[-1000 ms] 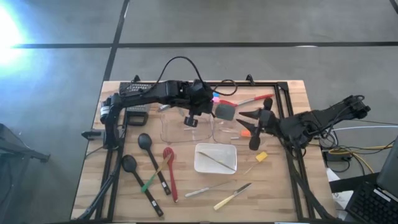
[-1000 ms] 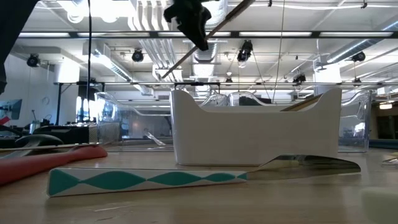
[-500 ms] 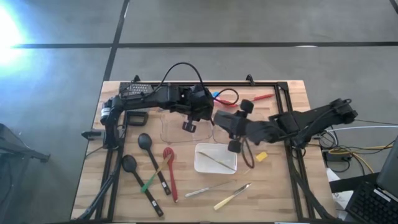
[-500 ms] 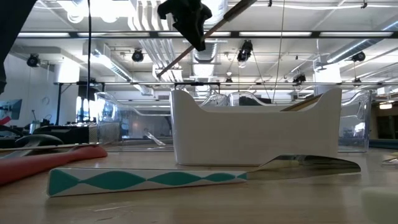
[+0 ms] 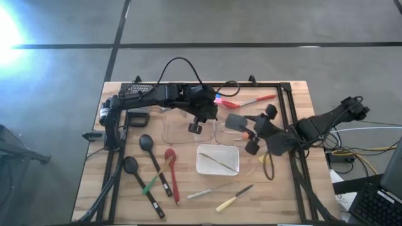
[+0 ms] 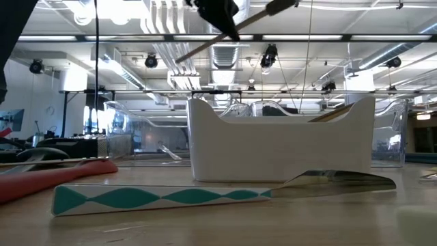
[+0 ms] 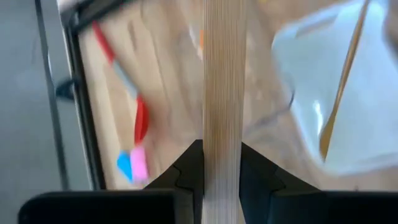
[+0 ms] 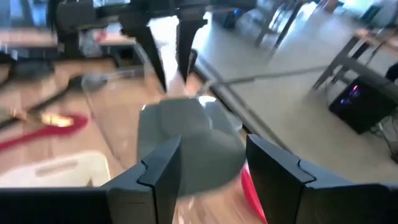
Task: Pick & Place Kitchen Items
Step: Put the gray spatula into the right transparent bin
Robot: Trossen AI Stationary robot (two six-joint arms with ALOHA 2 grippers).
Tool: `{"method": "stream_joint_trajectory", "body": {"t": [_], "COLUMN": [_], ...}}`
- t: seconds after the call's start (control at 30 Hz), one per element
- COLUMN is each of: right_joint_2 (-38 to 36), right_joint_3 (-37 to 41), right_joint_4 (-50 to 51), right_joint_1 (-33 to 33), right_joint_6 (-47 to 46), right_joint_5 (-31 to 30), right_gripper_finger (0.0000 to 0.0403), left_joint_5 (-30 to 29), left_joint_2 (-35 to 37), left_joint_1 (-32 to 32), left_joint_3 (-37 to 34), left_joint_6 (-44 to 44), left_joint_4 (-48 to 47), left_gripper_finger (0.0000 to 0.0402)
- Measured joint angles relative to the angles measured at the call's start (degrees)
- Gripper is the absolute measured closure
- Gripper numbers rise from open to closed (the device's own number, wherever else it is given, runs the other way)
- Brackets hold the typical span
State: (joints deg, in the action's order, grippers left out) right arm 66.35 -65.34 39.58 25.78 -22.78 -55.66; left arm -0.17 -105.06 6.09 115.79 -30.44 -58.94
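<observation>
Swinging back toward its own side since half a second ago, the right arm (image 5: pixel 314 125) no longer reaches over the white tray (image 5: pixel 202 164), while the left arm (image 5: pixel 157 95) has edged only slightly and still hangs above the two clear bins. Of those, the left bin (image 5: pixel 171 132) lies just beside the right bin (image 5: pixel 220 135), both behind the tray on the wooden table (image 5: pixel 276 188). The right gripper (image 8: pixel 210 163) is part open by a grey spatula (image 5: pixel 235 120), whose blade juts out ahead of the fingers and sits over the right bin's far corner. Its long axis runs from the gripper toward the left arm, and the blade is the end nearest the right gripper. The left gripper (image 7: pixel 221 168) is closed narrowly on a wooden stick (image 7: pixel 221 81) that runs straight out from between its fingers; in the low view the stick slants high above the table. It hangs roughly over the left bin's right side. Judging by this, the spatula is not yet held by the right gripper, and the right bin lies just ahead of and below its blade.
</observation>
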Motion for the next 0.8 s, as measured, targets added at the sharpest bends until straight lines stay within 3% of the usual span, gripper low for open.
{"method": "stream_joint_trajectory", "body": {"t": [0.1,0.3,0.47,0.67,0.8], "right_joint_2": [-3.61,-11.15,-13.25,-14.71,-12.58], "right_joint_3": [4.90,11.73,15.57,12.35,5.94], "right_joint_4": [-6.02,-6.95,-9.38,-19.09,-21.45], "right_joint_1": [2.49,6.12,6.05,5.46,3.38], "right_joint_6": [0.34,-4.73,-6.02,6.67,16.37], "right_joint_5": [-1.59,-2.21,-2.02,-2.62,1.57], "right_gripper_finger": [0.0232,0.0232,0.0232,0.0232,0.0232], "left_joint_5": [2.42,2.09,2.53,1.91,1.61], "left_joint_2": [-0.05,-0.43,-0.26,-0.83,-1.33], "left_joint_1": [-0.14,0.48,0.70,1.07,1.08], "left_joint_3": [0.11,-0.44,-0.55,-0.72,-0.74], "left_joint_6": [-1.03,-1.39,-2.89,-2.92,-2.92], "left_joint_4": [4.22,3.78,4.95,4.95,4.94], "left_gripper_finger": [0.0333,0.0333,0.0333,0.0333,0.0333]}}
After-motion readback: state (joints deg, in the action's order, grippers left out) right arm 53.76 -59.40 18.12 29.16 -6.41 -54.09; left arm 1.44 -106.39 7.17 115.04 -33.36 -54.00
